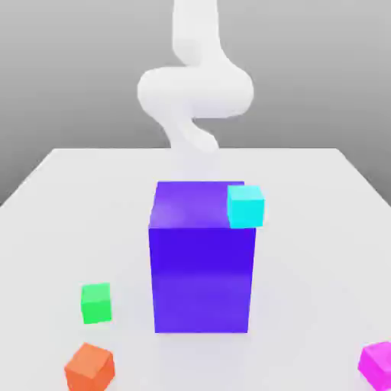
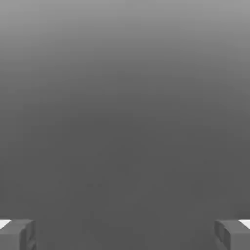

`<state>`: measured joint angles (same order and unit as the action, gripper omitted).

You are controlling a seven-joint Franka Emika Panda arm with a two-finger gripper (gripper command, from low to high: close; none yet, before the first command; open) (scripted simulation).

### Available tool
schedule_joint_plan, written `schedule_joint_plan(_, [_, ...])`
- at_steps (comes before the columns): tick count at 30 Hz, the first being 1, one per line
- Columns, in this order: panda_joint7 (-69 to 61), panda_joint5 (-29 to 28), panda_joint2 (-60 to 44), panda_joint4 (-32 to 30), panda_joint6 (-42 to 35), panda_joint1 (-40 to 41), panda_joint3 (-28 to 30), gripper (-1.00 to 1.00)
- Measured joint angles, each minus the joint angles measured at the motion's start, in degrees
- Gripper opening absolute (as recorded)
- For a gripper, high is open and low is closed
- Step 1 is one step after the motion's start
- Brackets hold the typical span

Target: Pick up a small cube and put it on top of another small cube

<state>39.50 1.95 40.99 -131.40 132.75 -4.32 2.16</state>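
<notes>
The pale worktop [image 1: 195, 164] stretches wide, and the white arm [image 1: 195, 88] is folded up behind everything, well back from the cubes. Dead centre stands the big blue-violet block [image 1: 202, 260], with a cyan cube [image 1: 246, 206] at its upper corner on the exterior view's right; I can't tell whether it sits on the block or behind it. Down front on the exterior view's left are the small green cube [image 1: 96, 302] and, nearer still, an orange cube [image 1: 89, 367]. The small magenta cube [image 1: 377, 366] lies at the front corner on the exterior view's right, well apart from the green one, the block between them.

I'd say the job has hardly begun: nothing is lifted yet. The next move calls for swinging round the block and coming down over the magenta cube.

The tool [image 2: 125, 234] is spread as wide as it goes, its fingers [image 2: 17, 233] at opposite edges of the hand view, with nothing between them.
</notes>
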Motion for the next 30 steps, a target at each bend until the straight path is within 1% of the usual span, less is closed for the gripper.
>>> schedule_joint_plan(9, [-23.73, 8.03, -17.8, 1.4, 3.43, -13.81, 6.1, 0.0])
schedule_joint_plan(14, [-36.74, 12.52, -27.57, 2.22, 5.14, -18.74, 6.73, 0.0])
schedule_joint_plan(18, [-46.32, 14.94, -35.2, 2.81, 6.72, -21.55, 5.7, 0.0])
schedule_joint_plan(21, [-52.69, 15.57, -40.71, 3.18, 8.14, -23.77, 4.6, 0.0])
schedule_joint_plan(24, [-58.28, 15.05, -46.0, 3.47, 9.81, -25.27, 3.52, 0.0])
schedule_joint_plan(27, [-63.01, 13.27, -51.03, 3.69, 11.7, -26.31, 2.4, 0.0])
schedule_joint_plan(30, [-66.78, 10.08, -55.78, 3.84, 13.72, -27.56, 1.4, 0.0])
